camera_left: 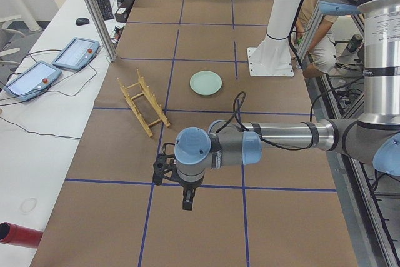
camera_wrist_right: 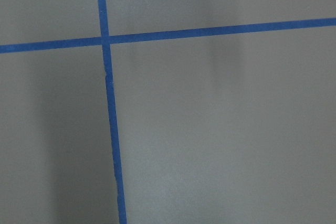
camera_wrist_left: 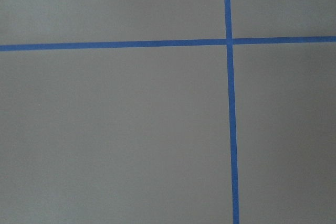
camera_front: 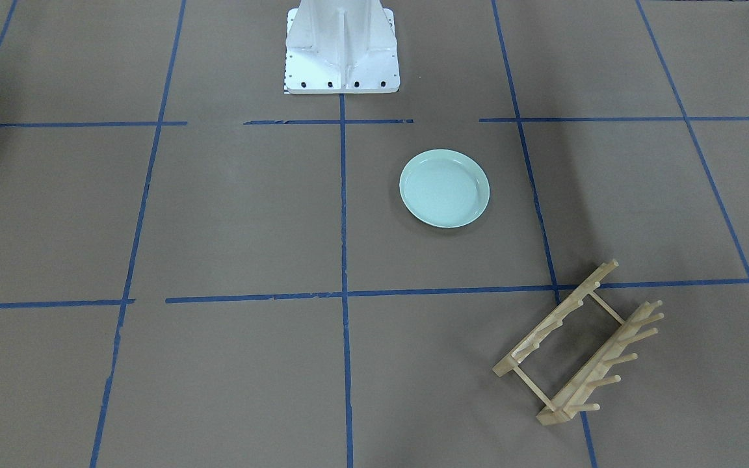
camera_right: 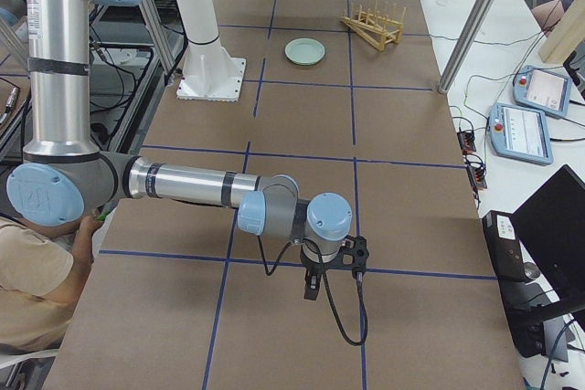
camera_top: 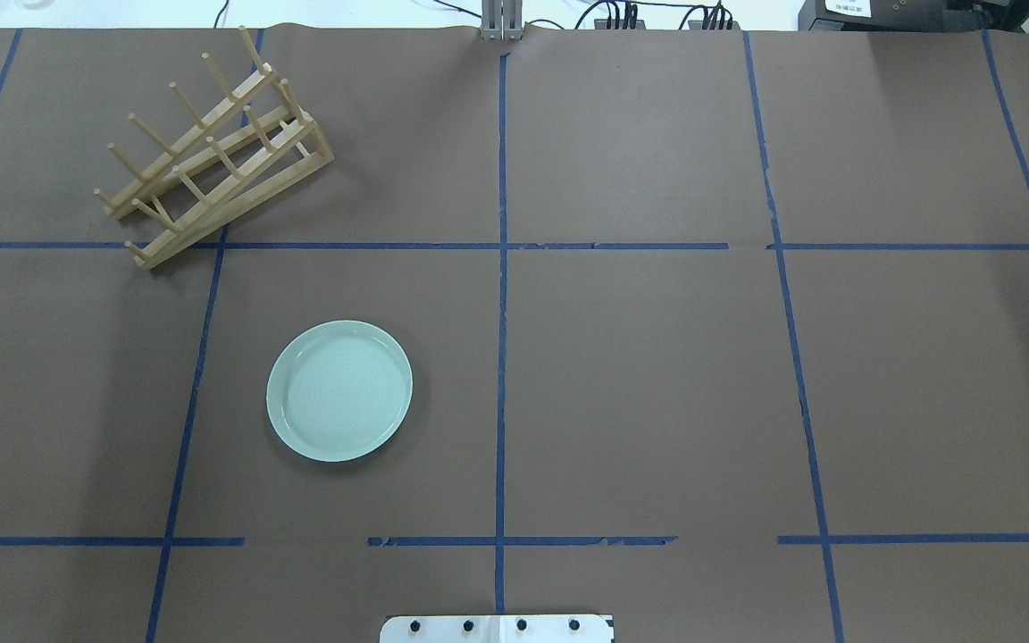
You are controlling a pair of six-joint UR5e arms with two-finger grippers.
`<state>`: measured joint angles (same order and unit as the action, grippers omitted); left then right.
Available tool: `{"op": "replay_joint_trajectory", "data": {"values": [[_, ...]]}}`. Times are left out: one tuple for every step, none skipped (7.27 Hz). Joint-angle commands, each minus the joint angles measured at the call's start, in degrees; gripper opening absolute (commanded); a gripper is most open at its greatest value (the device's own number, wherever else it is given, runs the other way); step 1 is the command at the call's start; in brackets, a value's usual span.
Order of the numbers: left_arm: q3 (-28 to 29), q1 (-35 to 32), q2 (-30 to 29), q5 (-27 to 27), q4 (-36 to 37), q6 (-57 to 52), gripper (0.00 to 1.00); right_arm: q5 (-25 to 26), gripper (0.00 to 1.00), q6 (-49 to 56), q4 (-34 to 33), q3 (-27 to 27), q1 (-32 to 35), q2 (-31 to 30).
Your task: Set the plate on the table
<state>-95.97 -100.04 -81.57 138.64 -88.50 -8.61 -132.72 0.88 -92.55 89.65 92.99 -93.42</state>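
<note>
plate [camera_top: 338, 390] flat on desk [camera_top: 639, 375], robot's left half, well apart from wooden rack [camera_top: 211, 152], left arm [camera_left: 281, 134] and right arm [camera_right: 183, 184] over desk ends, left jaws and right jaws wide open

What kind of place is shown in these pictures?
Probably a robotics test lab: a table gridded with blue tape, a large robot arm over it, and control tablets beside it.
</note>
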Motion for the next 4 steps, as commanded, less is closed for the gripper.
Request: {"op": "replay_joint_trajectory", "data": {"values": [[-2.01, 0.2, -0.08, 1.19, -1.06, 6.49, 1.0, 0.0, 1.0, 0.0, 0.0, 0.0, 0.0, -0.01], [-2.37, 1.59, -0.52, 1.37, -1.24, 8.15, 1.0, 0.0, 1.0, 0.0, 0.0, 0.0, 0.0, 0.07], [-3.51, 5.78, -0.87, 0.85, -2.37, 10.95, 1.0, 0.0, 1.0, 0.0, 0.0, 0.0, 0.0, 0.08], [-3.6, 8.09, -0.87, 0.75, -3.51, 12.03, 1.0, 0.0, 1.0, 0.0, 0.0, 0.0, 0.0, -0.01]]}}
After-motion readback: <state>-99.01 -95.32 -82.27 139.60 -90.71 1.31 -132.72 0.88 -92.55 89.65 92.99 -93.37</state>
